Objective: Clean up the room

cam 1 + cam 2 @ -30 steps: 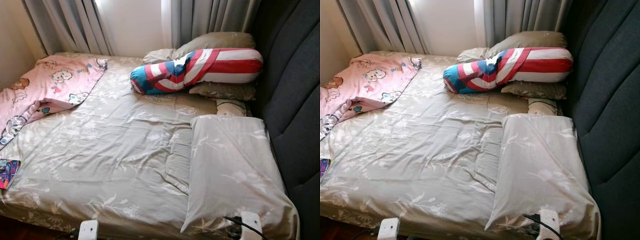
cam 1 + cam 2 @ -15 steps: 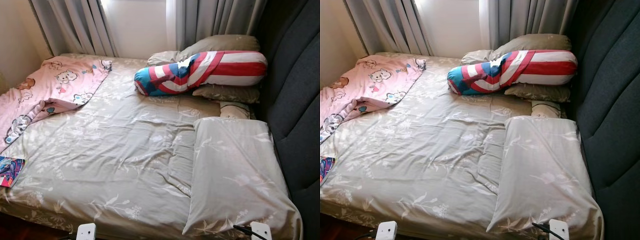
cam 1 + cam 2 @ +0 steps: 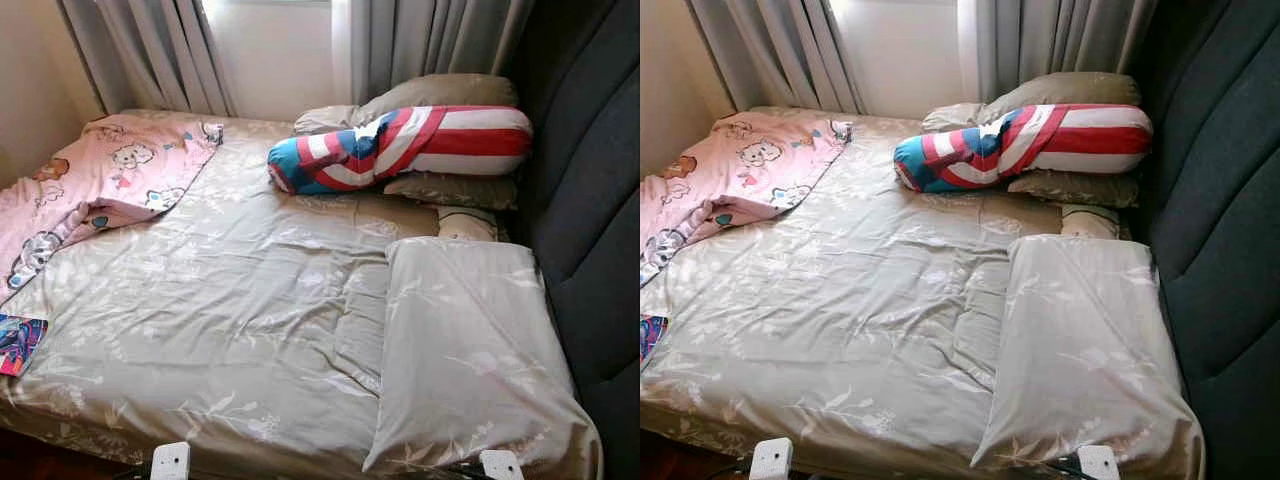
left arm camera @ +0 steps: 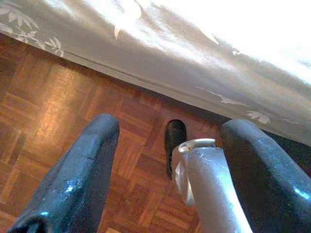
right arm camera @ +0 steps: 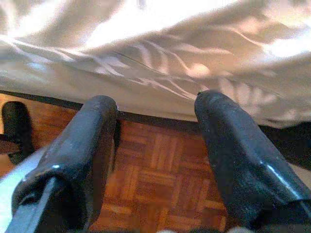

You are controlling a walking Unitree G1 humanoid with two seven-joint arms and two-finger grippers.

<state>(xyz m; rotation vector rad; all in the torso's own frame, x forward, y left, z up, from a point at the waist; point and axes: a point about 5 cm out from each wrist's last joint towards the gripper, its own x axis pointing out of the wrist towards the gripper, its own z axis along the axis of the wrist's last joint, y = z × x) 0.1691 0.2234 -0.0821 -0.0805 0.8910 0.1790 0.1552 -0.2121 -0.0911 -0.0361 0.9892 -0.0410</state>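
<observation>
Parquet floor (image 4: pixel 58 126) beneath both grippers' spread fingers (image 5: pixel 73 150).

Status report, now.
Both end effectors open, low at bed edge: left, right. Pink blanket rumpled on bed. Book at near corner.

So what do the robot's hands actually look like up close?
Each gripper has two long, thick black fingers with rounded tips and a slightly glossy, worn surface. Below the left gripper, a silver object shows between its fingers. The right gripper looks the same, and pale silver shows beside one of its fingers.
</observation>
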